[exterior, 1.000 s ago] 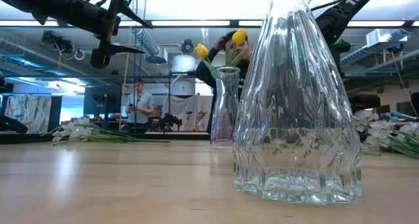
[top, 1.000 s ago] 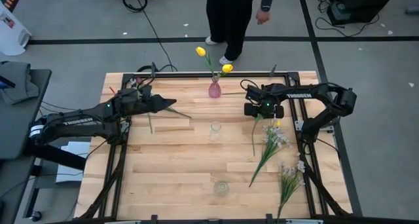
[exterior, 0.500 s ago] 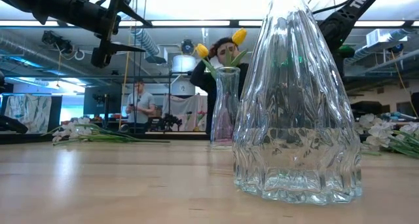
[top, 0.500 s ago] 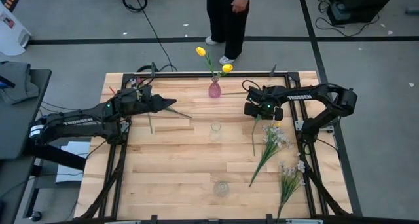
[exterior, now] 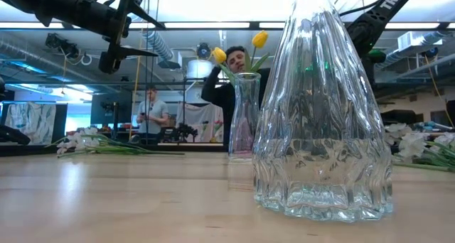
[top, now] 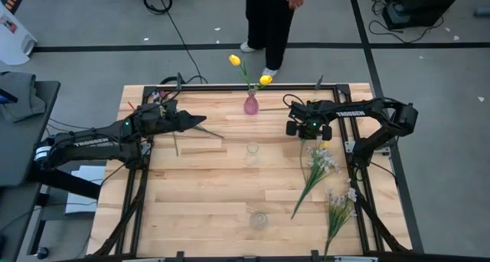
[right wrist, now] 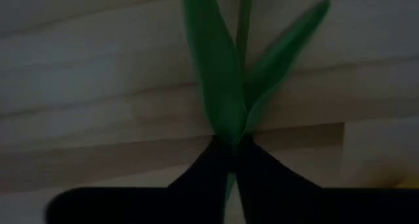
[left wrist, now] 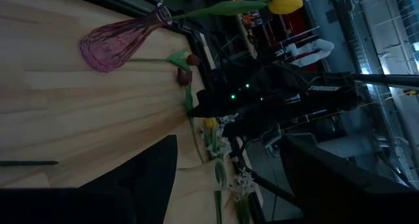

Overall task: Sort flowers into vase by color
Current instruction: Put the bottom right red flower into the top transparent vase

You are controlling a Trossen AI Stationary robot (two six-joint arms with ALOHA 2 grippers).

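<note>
on the wooden table [top: 199, 193] our right gripper [right wrist: 229, 162] has now pinched a green flower stem [right wrist: 219, 99]; left gripper [top: 200, 121] stays wide.

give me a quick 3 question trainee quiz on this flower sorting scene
1. True or false: the pink vase already holds two yellow tulips.
2. Which pincer is closed on a green stem? A) left pincer B) right pincer
3. Fill in: the white blossom sprays lie on the table's ____ side, seen from above.

Key
1. True: two yellow heads stand above the pink vase.
2. B: the right wrist view shows dark fingers pinched on a leafy stem.
3. Right, below the right arm.
</note>
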